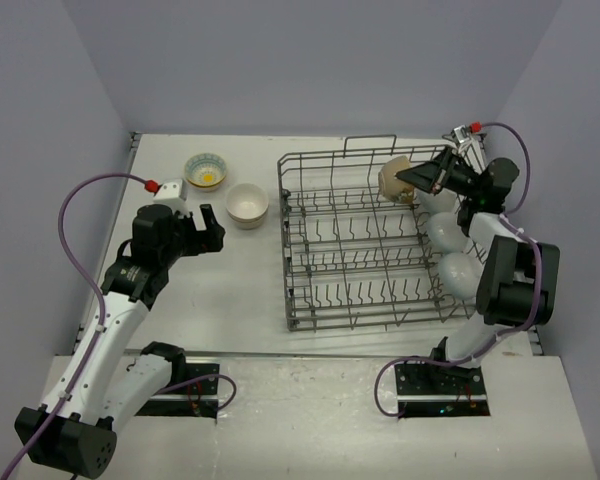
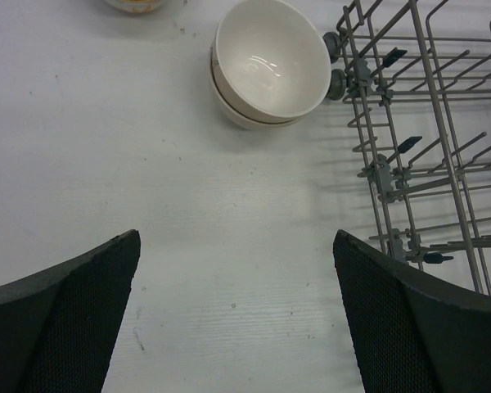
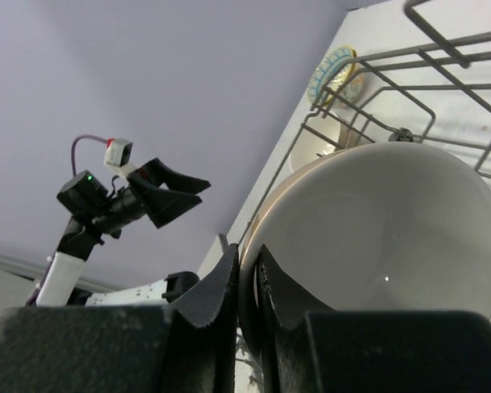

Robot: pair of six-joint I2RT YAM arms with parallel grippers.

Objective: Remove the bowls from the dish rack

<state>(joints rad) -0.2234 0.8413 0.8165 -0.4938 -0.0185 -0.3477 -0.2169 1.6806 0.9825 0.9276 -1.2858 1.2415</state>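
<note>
R jaws pinch tan bowl (image 1: 393, 179) rim — L jaws spread wide above table (image 2: 229, 213).

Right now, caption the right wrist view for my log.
Right gripper clamps a beige bowl by its rim at the dish rack; left gripper open beyond.

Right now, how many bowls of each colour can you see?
Patterned bowl: 1
Cream bowls, nested: 2
Tan bowl in right gripper: 1
White bowls in the rack: 3
Total: 7 clearly visible
</note>
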